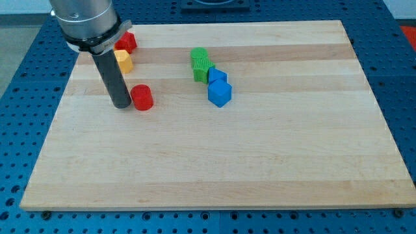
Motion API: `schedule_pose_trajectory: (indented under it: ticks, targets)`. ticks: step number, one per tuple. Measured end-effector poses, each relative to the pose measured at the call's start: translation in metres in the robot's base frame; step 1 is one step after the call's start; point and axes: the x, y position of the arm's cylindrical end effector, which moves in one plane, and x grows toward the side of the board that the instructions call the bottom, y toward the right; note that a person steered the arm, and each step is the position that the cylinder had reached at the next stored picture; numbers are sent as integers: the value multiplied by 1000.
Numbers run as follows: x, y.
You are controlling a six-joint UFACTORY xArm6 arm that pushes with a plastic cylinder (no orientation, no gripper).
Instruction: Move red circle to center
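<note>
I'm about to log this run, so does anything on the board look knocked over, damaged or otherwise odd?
Nothing stands out. The red circle sits flat beside my tip, on its right in the view. The other blocks, red, yellow, green and blue, look intact on the board.

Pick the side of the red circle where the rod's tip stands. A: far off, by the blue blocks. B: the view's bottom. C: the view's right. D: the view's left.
D: my tip stands right against the view's left side of the red circle.
</note>
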Motion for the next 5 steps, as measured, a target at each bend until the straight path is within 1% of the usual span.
schedule_pose_trajectory:
  ticks: [2,3,4,5]
  targets:
    - [-38,8]
    - [-16,29]
    - [23,43]
    - [36,47]
